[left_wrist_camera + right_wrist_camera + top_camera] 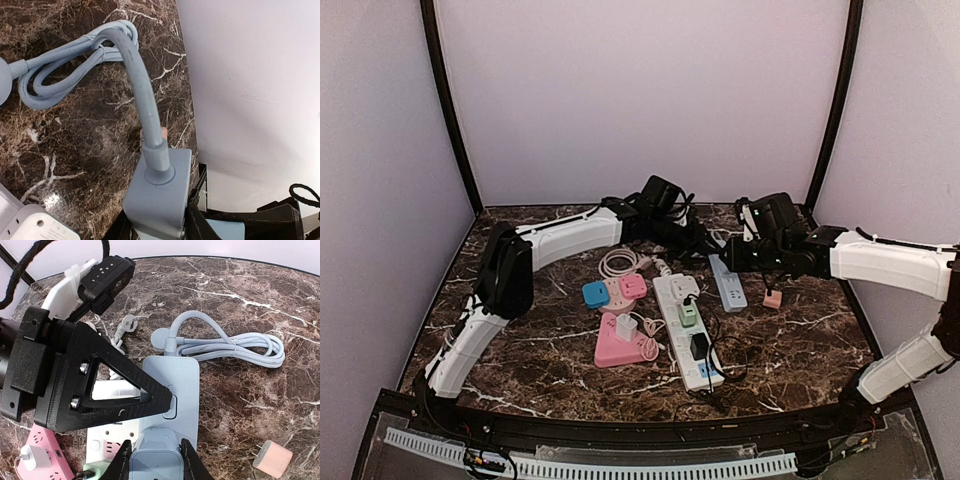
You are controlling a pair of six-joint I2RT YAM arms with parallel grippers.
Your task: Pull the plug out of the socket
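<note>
I'm gripping the blue plug point(156, 467) with the right gripper point(155, 452), closed on it at the bottom centre of the right wrist view. The plug is sitting in the pale blue socket strip point(182, 380). The left gripper point(160, 227) is flanking the strip's cable end, and I can't tell whether it's clamping. I'm aiming for a straight pull off the socket face, no rocking, with the strip held up off the bench point(260, 300).

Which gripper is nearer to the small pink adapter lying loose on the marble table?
Right. The right gripper sits just left of the pink adapter, not touching it. The left gripper is over the blue power strip, farther left.
</note>
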